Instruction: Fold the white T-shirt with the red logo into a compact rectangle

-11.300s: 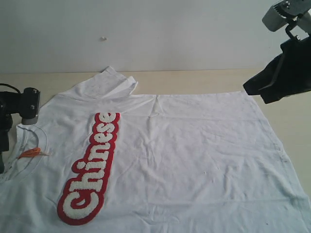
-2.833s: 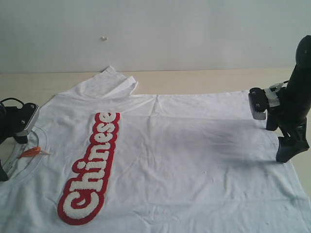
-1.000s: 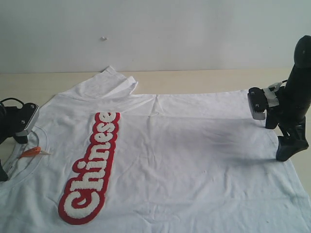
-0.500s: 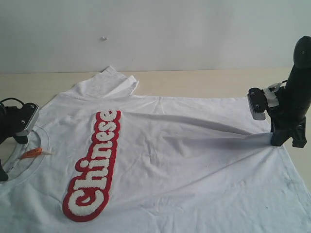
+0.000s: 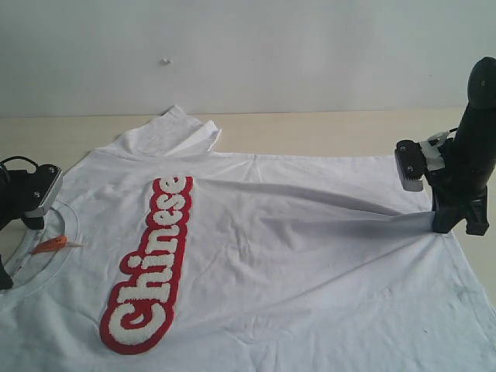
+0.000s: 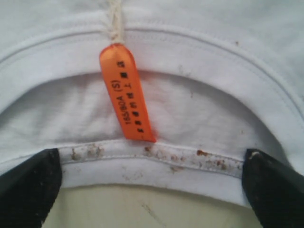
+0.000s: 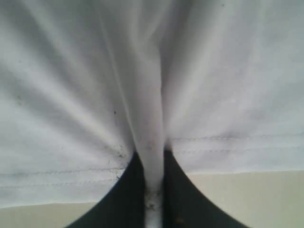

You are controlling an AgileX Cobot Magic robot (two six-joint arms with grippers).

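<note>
The white T-shirt [image 5: 294, 263] lies spread on the table, chest up, with the red logo [image 5: 151, 263] running along its left half. My right gripper [image 5: 451, 223] is shut on the hem at the shirt's right edge. In the right wrist view a ridge of white fabric [image 7: 152, 142] is pinched between the black fingers of the right gripper [image 7: 153, 190]. A taut fold runs from there toward the logo. My left gripper [image 6: 152, 185] is open, its fingers either side of the stained ribbed collar [image 6: 156, 159], just below the orange neck tag [image 6: 126, 95].
Bare beige table [image 5: 325, 128] shows behind the shirt and along the right edge [image 5: 484, 260]. One sleeve [image 5: 174, 132] lies folded over at the back. A pale wall rises behind the table.
A moment ago my right gripper shut on the hem and drew the fabric into a raised fold, shifting the shirt and logo slightly right. The left gripper came down and opened earlier, and is now still.
</note>
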